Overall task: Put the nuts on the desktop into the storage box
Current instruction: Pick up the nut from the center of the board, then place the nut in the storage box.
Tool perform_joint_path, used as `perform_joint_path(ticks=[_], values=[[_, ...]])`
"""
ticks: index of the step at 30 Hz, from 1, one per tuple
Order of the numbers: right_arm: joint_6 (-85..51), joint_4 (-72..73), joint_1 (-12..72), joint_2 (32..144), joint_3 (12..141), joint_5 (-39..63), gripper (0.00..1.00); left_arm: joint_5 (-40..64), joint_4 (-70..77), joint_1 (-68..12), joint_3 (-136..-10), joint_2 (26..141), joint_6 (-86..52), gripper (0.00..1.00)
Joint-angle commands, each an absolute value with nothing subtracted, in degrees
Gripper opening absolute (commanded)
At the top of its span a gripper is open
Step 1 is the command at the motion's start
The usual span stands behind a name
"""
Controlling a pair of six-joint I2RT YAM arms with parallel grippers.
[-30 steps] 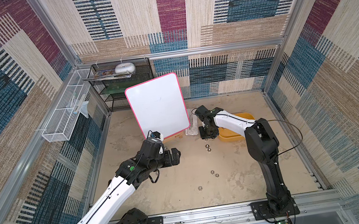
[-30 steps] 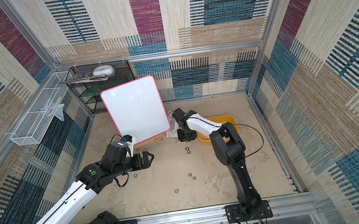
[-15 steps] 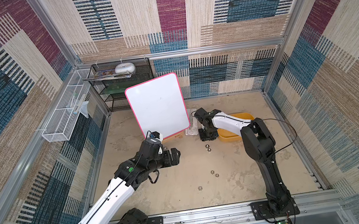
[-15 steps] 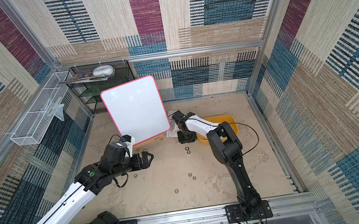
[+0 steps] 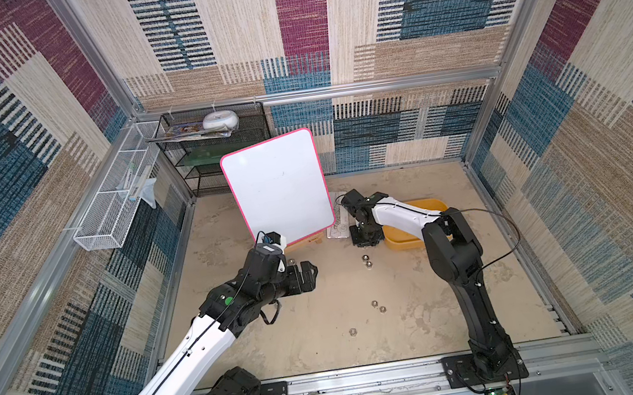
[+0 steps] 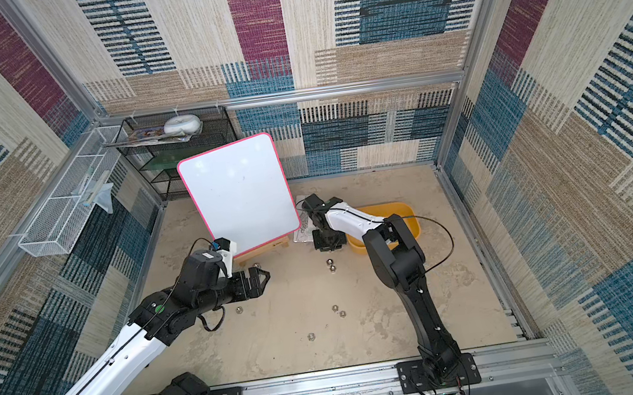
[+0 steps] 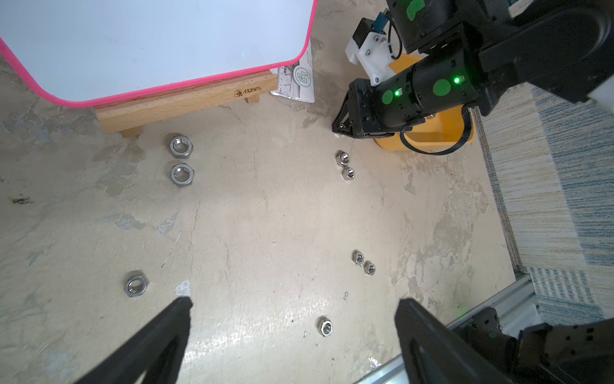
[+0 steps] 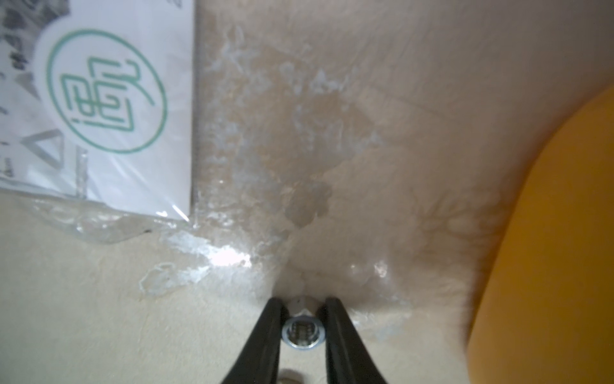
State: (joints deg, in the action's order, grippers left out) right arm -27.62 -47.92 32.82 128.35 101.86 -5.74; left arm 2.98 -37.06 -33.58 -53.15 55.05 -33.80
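Field notes: one nut (image 8: 303,332) is pinched between the tips of the right pincer (image 8: 304,303), its hole facing the wrist camera. It sits low against the bench (image 8: 365,133) – I can't tell whether it has lifted clear. The pincer is clenched on it, fingers nearly together.

The storage box (image 5: 401,242), yellow-orange, sits just beside that pincer, with the right forearm crossing above it.

I count eight loose nuts (image 7: 182,174) on the bench in the left wrist view:
- two close to the wooden stand (image 7: 186,99)
- a pair (image 7: 342,157) near the right pincer
- another pair (image 7: 358,257) nearer the front rail
- two singles, well apart

The left pincer (image 7: 294,303) is released – fingers spread wide, hanging above the bench near the middle.

A pink-rimmed whiteboard (image 5: 277,186) leans back on the stand. A bagged leaflet (image 8: 99,99) lies flat between the stand and the box.
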Motion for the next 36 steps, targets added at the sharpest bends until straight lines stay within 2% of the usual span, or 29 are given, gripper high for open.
perform_joint_path(ticks=[1, 14, 25, 36], values=[[-27.6, -48.0, 32.7, 127.9, 102.7, -6.0, 0.24, 3.5, -37.2, -33.6, -53.2, 55.0, -33.1, 1.00], [-27.6, -51.1, 28.2, 117.8, 103.0, -7.9, 0.24, 8.0, -32.6, -33.6, -54.9, 59.4, -32.0, 1.00], [-25.3, -48.1, 17.2, 108.4, 90.8, -9.4, 0.25, 11.3, -29.1, -33.6, -57.7, 65.4, -31.6, 1.00], [-22.5, -43.2, 8.3, 110.2, 84.4, -9.2, 0.25, 12.6, -28.0, -33.8, -60.1, 68.6, -30.8, 1.00]])
